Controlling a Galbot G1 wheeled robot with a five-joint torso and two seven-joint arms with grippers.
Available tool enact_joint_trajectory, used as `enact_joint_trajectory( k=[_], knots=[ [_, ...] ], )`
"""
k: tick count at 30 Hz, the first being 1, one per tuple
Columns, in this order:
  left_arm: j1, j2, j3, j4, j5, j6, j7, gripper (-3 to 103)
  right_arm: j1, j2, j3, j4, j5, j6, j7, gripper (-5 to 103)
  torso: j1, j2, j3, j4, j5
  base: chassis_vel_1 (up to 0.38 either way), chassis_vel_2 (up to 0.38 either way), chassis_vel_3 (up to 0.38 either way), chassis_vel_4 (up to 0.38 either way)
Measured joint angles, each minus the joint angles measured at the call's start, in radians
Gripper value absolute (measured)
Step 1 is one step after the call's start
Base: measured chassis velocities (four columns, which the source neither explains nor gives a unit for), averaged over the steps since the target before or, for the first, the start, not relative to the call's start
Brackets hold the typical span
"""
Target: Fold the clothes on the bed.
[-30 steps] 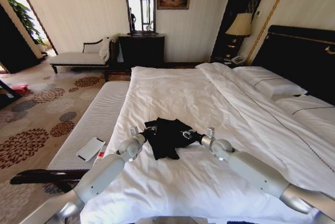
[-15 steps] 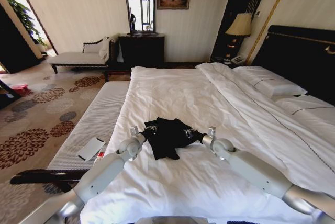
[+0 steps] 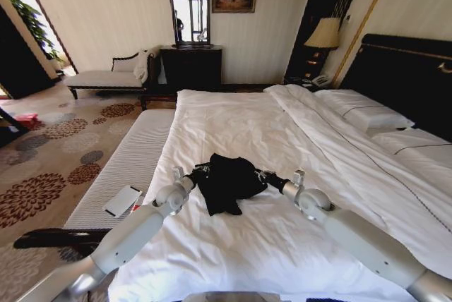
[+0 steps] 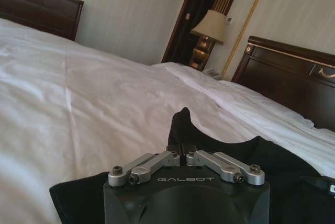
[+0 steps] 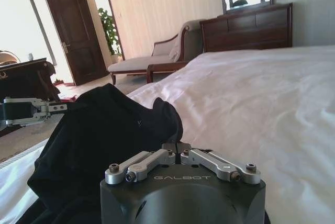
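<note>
**Head view: black T-shirt bunched between two clamped grippers on the bed**

Head view puts the black T-shirt [image 3: 226, 182] near the middle of the bed [image 3: 282, 133], toward its near end, lying on the white duvet [image 3: 233, 245]. The fabric is gathered into a rumpled mound, raised in the middle, with a loose flap trailing toward the near edge. No lettering can be made out on it.

The left gripper [image 3: 201, 171] sits at the shirt's left edge and the right gripper [image 3: 267, 174] at its right edge, both arms reaching in from the near side. In the left wrist view, the left gripper [image 4: 181, 149] has its jaws drawn together on a pinch of the black cloth, which rises into a small peak just beyond the fingertips. In the right wrist view, the right gripper [image 5: 177, 147] is likewise closed on the shirt, the cloth heaped up high beside it, and the left gripper [image 5: 49, 108] shows farther off across the mound.

White pillows [image 3: 364, 111] lie at the far right against the dark headboard [image 3: 406, 76]. A light padded bench [image 3: 127, 168] runs along the bed's left side, carrying a flat white object [image 3: 122, 200]. Farther left, a patterned carpet [image 3: 49, 154] covers the floor, and a chaise longue [image 3: 113, 76] stands by the far wall next to a dark dresser [image 3: 191, 68] with a mirror [image 3: 188, 9]. A lamp [image 3: 323, 34] stands to the left of the headboard.
</note>
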Motion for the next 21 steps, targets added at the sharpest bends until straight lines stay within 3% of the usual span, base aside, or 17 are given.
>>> enact_joint_trajectory(
  k=[3,9,11,21],
  knots=[
    [0.019,0.035,-0.013,-0.094,0.049,-0.003,-0.009,0,-0.099,-0.016,0.126,0.08,-0.082,0.033,-0.003,0,0.0,0.0,0.0,0.0003,-0.0003,0.0,0.0,0.0,0.0],
    [0.033,0.085,-0.042,-0.226,0.078,-0.004,-0.035,0,-0.163,-0.053,0.267,0.159,-0.096,0.043,0.009,0,0.0,0.0,0.0,0.0002,-0.0005,0.0,0.0,0.0,0.0],
    [0.034,0.091,-0.046,-0.235,0.079,-0.004,-0.036,0,-0.167,-0.059,0.277,0.169,-0.096,0.044,0.011,0,0.0,0.0,0.0,0.0002,-0.0005,0.0,0.0,0.0,0.0],
    [0.083,0.258,-0.197,-0.443,0.064,0.006,-0.05,0,-0.14,-0.125,0.363,0.328,-0.057,0.02,0.115,0,0.0,0.0,0.0,0.0008,-0.0005,0.0,0.0,0.0,0.0]
  ],
)
